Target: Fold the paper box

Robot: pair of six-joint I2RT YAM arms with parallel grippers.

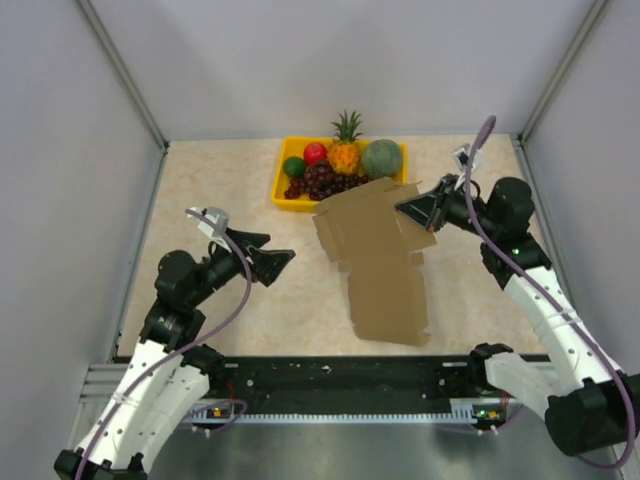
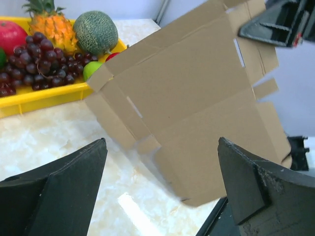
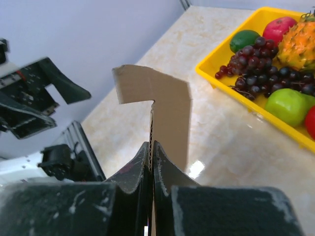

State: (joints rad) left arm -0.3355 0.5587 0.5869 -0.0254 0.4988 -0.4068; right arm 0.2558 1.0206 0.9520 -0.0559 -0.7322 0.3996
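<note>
The paper box (image 1: 378, 260) is a flat brown cardboard blank with flaps and slits, held up over the middle of the table by its far right edge. My right gripper (image 1: 408, 207) is shut on that far right edge; in the right wrist view the cardboard (image 3: 165, 110) stands edge-on between the pinched fingers (image 3: 151, 150). My left gripper (image 1: 285, 258) is open and empty, left of the blank, pointing at it. In the left wrist view the blank (image 2: 197, 98) fills the middle, raised off the table, between my open fingers (image 2: 160, 147).
A yellow plastic tray (image 1: 281, 195) with a pineapple, melon, grapes, apple and lime stands at the back, just beyond the blank. Grey walls enclose the table on the left, right and back. A black rail (image 1: 340, 375) runs along the near edge.
</note>
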